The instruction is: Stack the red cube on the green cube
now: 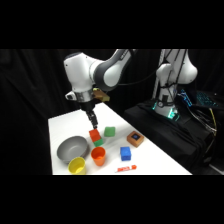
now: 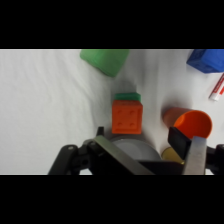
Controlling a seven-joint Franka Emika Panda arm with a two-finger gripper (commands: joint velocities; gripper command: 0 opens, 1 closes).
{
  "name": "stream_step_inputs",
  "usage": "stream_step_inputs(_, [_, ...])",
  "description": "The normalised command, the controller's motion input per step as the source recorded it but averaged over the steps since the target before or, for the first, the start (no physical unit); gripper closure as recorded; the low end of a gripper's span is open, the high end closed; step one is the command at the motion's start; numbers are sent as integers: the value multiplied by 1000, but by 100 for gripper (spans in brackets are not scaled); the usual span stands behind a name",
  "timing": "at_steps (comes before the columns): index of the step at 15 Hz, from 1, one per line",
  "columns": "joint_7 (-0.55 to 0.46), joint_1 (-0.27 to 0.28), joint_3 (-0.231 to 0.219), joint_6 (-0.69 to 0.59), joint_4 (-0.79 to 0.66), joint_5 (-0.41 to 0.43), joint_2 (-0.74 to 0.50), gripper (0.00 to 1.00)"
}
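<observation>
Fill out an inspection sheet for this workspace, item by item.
Surface: white table, with a red-and-white marker near the front edge.
Job's things: red cube sits on the green cube.
Clutter: paler green cube, blue cube, brown block, orange cup, yellow cup, grey bowl.
Gripper: gripper directly above the stack; fingers open.
Cables: bundles right of the table.
Surroundings: black backdrop.
</observation>
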Motion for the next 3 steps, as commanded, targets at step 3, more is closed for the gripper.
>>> stream_step_inputs(3, [29,55,-24,-304,89,-87,-173,0])
